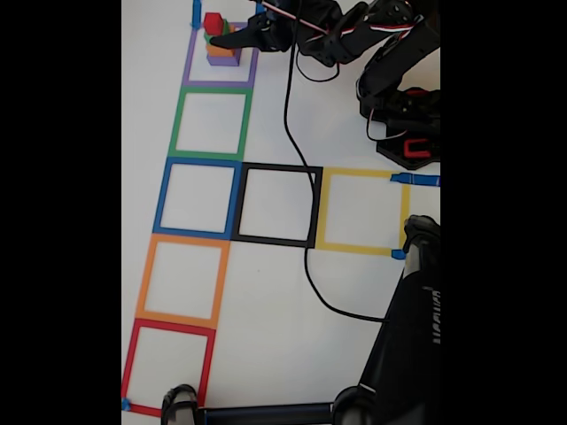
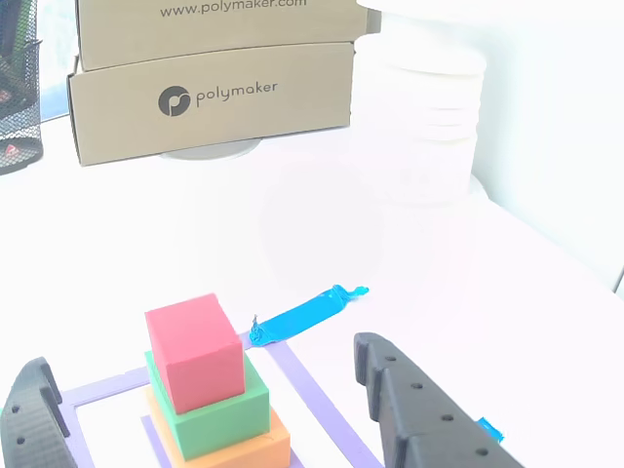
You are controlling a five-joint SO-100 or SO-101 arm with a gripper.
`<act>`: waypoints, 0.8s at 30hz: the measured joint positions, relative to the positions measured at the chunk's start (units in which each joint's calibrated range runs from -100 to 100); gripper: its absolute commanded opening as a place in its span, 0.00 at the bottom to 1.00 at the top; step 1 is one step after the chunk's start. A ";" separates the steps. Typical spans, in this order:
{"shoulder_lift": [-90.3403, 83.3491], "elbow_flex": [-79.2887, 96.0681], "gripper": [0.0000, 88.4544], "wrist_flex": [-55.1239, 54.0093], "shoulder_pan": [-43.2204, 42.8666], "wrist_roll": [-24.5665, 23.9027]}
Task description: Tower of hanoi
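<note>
Jaws (image 2: pixel 210 409): in the other view the two dark toothed fingers (image 2: pixel 419 414) stand wide apart at the bottom edge, one left and one right of the cube stack, touching nothing; spread, with nothing held.
Red cube (image 2: pixel 195 353): nearest the camera in the other view, top of the stack, turned a little against the cube below it.
Green cube (image 2: pixel 219 414): directly under the red one, carrying it.
Orange cube (image 2: pixel 258 450): under the green one, cut off by the bottom edge of the other view.
Purple cube (image 1: pixel 222 60): base of the stack in the fixed view, resting on the tabletop (image 1: pixel 266 292).
Stack's place: inside the purple tape square (image 1: pixel 221 55), the top one of the column in the fixed view.
Blue tape strip (image 2: pixel 297 317): just behind the stack in the other view, lying on the corner of the purple outline.
Arm (image 1: pixel 354 35): black, reaching from the right in the fixed view, its tip at the stack.
Other tape squares: green (image 1: pixel 211 124), blue (image 1: pixel 198 198), orange (image 1: pixel 182 280) and red (image 1: pixel 168 365) run down the column; black (image 1: pixel 276 205) and yellow (image 1: pixel 363 211) sit right of the blue one.
Cable (image 1: pixel 306 212): black, running down across the black square.
Cardboard boxes (image 2: pixel 210 97): far back in the other view, two stacked, printed "polymaker".
White tubs (image 2: pixel 429 127): stacked just right of the boxes.
</note>
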 measured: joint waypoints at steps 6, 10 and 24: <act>10.47 -6.73 0.36 -3.47 0.00 0.00; 13.76 -8.85 0.34 -5.08 -0.94 0.00; 23.64 -13.72 0.27 -9.19 -6.09 0.00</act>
